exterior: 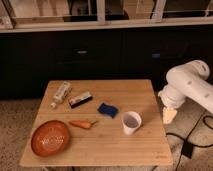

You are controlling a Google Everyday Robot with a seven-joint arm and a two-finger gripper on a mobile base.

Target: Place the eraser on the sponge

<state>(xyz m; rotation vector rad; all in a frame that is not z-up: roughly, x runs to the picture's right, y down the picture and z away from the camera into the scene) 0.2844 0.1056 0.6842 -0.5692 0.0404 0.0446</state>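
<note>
Now | gripper [170,115] beyond table [125,146] right edge, open or closed cannot tell, holding nothing | eraser [80,99] near sponge [107,109], apart

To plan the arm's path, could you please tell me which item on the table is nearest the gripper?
The white cup, at the right of the table; the gripper hangs just beyond that edge. Sponge and eraser lie farther left.

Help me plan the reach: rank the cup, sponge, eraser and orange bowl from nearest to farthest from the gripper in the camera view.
The gripper hangs just off the right edge of the table.
1. Cup: front right, closest to that edge.
2. Sponge: about the table's middle.
3. Eraser: left of centre, farther back.
4. Orange bowl: front-left corner.
</note>
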